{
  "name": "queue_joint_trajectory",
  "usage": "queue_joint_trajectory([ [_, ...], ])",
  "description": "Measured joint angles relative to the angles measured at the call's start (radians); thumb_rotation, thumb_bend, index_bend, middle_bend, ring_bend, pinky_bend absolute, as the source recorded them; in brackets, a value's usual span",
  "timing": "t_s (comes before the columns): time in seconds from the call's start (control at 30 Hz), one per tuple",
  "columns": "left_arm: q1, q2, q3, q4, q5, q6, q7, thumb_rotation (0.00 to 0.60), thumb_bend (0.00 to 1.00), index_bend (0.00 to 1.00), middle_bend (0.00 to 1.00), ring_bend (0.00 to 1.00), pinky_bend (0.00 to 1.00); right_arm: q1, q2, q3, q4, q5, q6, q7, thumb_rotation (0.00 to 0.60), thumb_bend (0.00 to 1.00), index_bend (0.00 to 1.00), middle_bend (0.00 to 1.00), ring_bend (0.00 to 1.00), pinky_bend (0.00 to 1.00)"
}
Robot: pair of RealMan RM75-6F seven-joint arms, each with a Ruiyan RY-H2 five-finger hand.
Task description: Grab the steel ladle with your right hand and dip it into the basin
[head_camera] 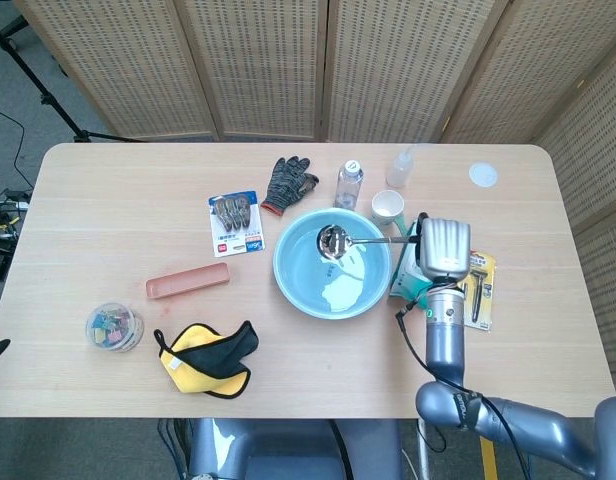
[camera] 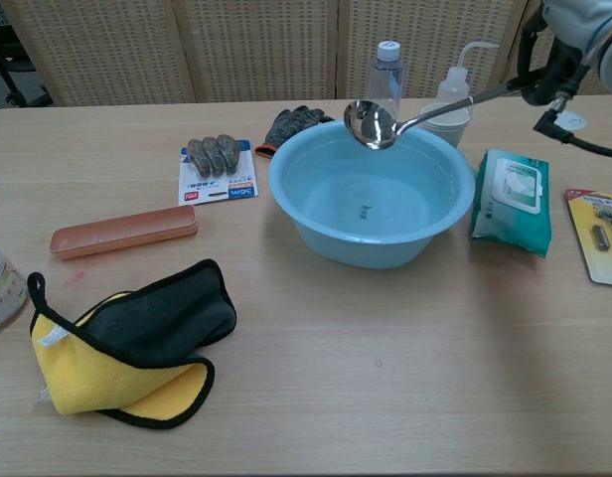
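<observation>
your right hand (head_camera: 444, 247) grips the thin handle of the shiny steel ladle (camera: 371, 124), fingers wrapped around it. its rounded bowl hangs above the far side of the smooth, round, pale blue plastic basin (head_camera: 288, 275), clear of the water.

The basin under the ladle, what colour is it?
The basin is light blue, clearest in the chest view.

The right hand (head_camera: 444, 247) has a smooth silver-grey back shaped like a box. Its fingers (camera: 533, 60) are black. Behind them comes a round silver-grey arm (head_camera: 443, 335) with a thin black cable (camera: 584, 145).
</observation>
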Motion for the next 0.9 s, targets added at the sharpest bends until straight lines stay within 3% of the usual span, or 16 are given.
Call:
queue_joint_trajectory([
  [0.43,0.006,0.010,0.000,0.003,-0.003,0.000,-0.041,0.600,0.00,0.00,0.00,0.00,0.00,0.048,-0.144,-0.070,0.273,-0.063,-0.016,0.062,0.600,1.00,0.89,1.00,0.95,1.00],
  [0.9,-0.003,0.010,-0.003,0.014,-0.011,-0.020,-0.051,0.600,0.00,0.00,0.00,0.00,0.00,0.075,-0.284,-0.173,0.610,-0.258,-0.014,0.104,0.600,1.00,0.89,1.00,0.95,1.00],
])
